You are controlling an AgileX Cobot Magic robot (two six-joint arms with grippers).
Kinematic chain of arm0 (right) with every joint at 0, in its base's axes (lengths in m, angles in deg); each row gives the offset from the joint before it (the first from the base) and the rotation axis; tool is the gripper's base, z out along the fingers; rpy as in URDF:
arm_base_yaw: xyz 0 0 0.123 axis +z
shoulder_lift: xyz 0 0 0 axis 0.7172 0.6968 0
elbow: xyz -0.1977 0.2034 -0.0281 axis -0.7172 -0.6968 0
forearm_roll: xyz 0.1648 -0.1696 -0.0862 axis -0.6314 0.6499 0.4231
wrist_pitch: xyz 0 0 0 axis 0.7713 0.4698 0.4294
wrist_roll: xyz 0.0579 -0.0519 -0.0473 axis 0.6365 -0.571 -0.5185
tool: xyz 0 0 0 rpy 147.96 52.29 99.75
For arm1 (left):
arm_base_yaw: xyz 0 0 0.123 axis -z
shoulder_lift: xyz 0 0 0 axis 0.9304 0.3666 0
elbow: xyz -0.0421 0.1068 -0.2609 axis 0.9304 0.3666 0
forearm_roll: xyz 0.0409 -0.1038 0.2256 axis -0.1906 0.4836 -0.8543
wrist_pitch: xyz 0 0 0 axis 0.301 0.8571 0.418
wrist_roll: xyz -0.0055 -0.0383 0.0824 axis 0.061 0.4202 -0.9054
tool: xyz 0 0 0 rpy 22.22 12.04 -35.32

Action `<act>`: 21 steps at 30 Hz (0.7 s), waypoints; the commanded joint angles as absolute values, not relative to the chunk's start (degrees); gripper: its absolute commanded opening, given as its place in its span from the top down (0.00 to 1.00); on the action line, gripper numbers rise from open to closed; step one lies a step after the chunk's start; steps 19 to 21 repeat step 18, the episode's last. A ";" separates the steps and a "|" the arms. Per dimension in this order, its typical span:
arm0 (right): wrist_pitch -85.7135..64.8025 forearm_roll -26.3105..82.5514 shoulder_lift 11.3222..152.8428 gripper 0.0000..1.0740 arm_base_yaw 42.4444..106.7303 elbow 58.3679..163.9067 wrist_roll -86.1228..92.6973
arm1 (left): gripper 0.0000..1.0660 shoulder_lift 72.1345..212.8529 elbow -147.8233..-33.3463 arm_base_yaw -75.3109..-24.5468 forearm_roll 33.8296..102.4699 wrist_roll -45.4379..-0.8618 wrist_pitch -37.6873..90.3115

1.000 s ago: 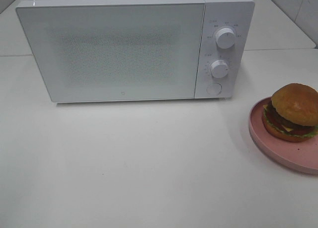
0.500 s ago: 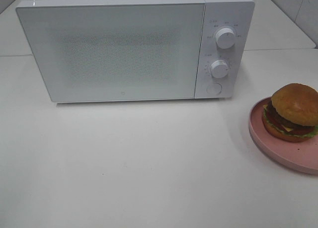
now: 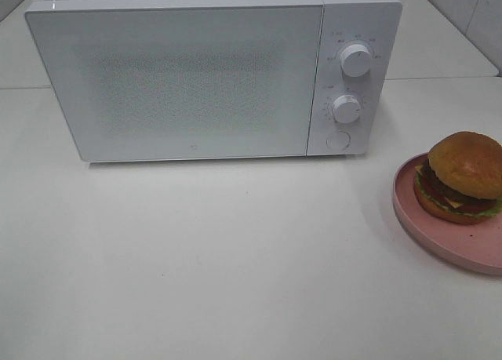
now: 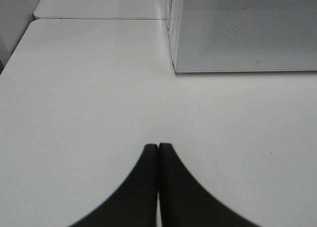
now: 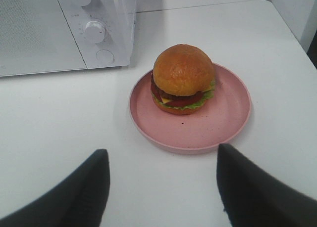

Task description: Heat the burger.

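Observation:
The burger (image 3: 463, 177) with its golden-brown bun sits on a pink plate (image 3: 451, 242) at the right edge of the white table. A white microwave (image 3: 196, 78) stands at the back with its door shut. In the right wrist view the burger (image 5: 182, 78) sits on the plate (image 5: 218, 123), and my right gripper (image 5: 161, 160) is open, its fingers wide apart and short of the plate. In the left wrist view my left gripper (image 4: 158, 150) is shut and empty over bare table, near the microwave's corner (image 4: 237, 34). Neither gripper shows in the exterior view.
The microwave has two round knobs (image 3: 357, 60) and a round button (image 3: 338, 140) on its right panel. White table (image 3: 220, 258) stretches in front of it. A second table top (image 4: 99, 9) joins behind the microwave's left side.

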State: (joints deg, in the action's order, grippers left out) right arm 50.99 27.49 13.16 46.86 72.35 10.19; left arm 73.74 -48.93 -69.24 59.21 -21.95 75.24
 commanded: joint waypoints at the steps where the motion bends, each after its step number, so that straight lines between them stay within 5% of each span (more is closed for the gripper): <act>1: 50.31 27.32 11.72 0.43 46.63 72.35 10.19 | 1.00 72.25 -48.76 -69.41 59.33 -21.83 74.50; 21: 50.31 27.32 11.72 0.43 46.63 72.35 10.19 | 1.00 72.25 -48.76 -69.41 59.33 -21.83 74.50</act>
